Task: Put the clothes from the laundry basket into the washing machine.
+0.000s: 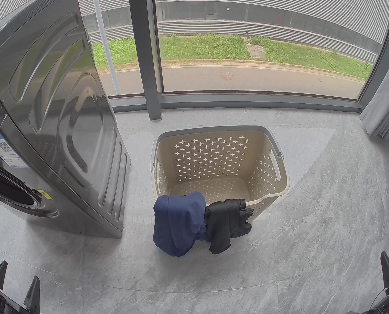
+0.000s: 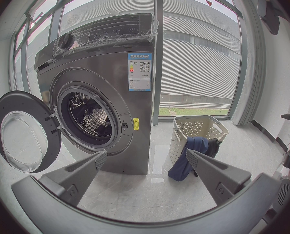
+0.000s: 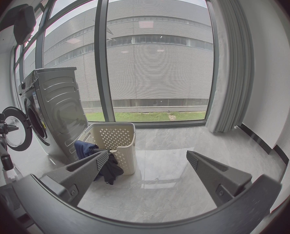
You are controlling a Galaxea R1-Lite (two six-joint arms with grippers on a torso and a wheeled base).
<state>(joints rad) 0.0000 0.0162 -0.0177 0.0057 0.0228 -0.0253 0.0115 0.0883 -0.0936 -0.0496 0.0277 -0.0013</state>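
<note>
- Where the head view looks down, grey marble-patterned floor (image 1: 316,223) runs to a glass wall; the laundry basket (image 1: 212,129) stands ahead of both claws, with a blue garment (image 1: 179,223) and a black garment (image 1: 227,225) draped over its near rim; the washing machine (image 1: 59,110) is ahead of the left gripper (image 1: 18,270).
- Left wrist view: left gripper spread wide, holding nothing; machine door (image 2: 24,137) swung open, with the drum ahead; basket beside the machine, past one finger.
- Right wrist view: right gripper (image 3: 146,155) spread, empty; basket and clothes past one finger; window (image 3: 158,65) and curtain (image 3: 229,82) beyond.

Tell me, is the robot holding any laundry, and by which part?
Nothing is held. The left tool and right tool are open and empty; the blue garment and black garment hang over the basket rim.
</note>
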